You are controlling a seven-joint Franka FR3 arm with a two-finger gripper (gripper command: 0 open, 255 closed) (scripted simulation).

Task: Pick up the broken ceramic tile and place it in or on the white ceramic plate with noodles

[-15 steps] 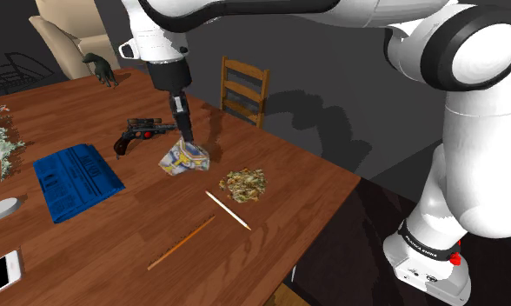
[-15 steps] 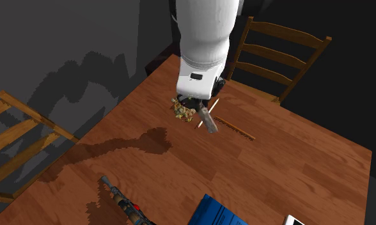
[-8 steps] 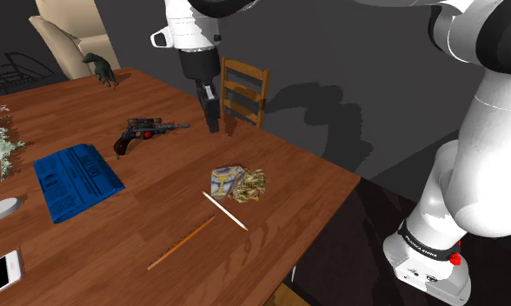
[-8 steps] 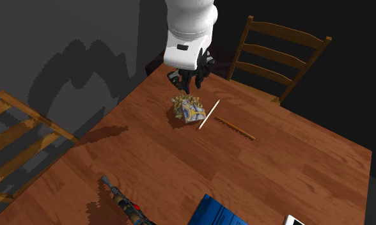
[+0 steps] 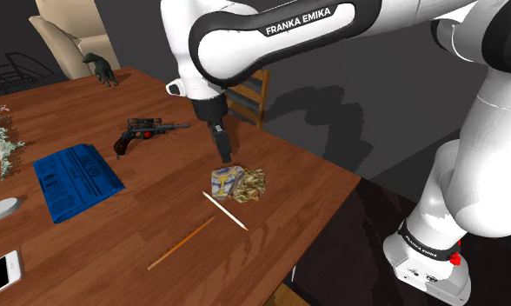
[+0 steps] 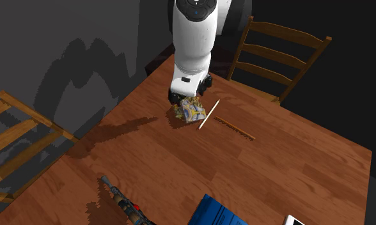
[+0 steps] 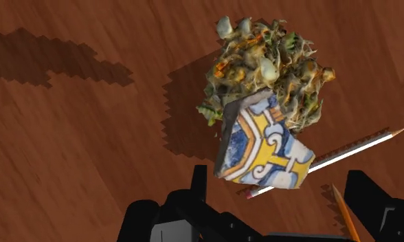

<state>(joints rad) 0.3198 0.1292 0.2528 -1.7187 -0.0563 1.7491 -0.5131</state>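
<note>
A reddish-brown wooden table (image 5: 319, 182) fills the middle of the room, its grain lit from above and crossed by blocky shadows. Behind it stands a dark grey wall (image 6: 65, 38), which also carries soft shadows. A wooden ladder-back chair (image 6: 288, 31) stands at one edge of the table, a second wooden chair (image 6: 36, 116) stands at another side, and a beige upholstered chair (image 5: 63, 39) stands at the far corner.

Probably a home dining room: a wooden table (image 5: 297, 174) with ladder-back chairs (image 6: 286, 31) beside it.
</note>
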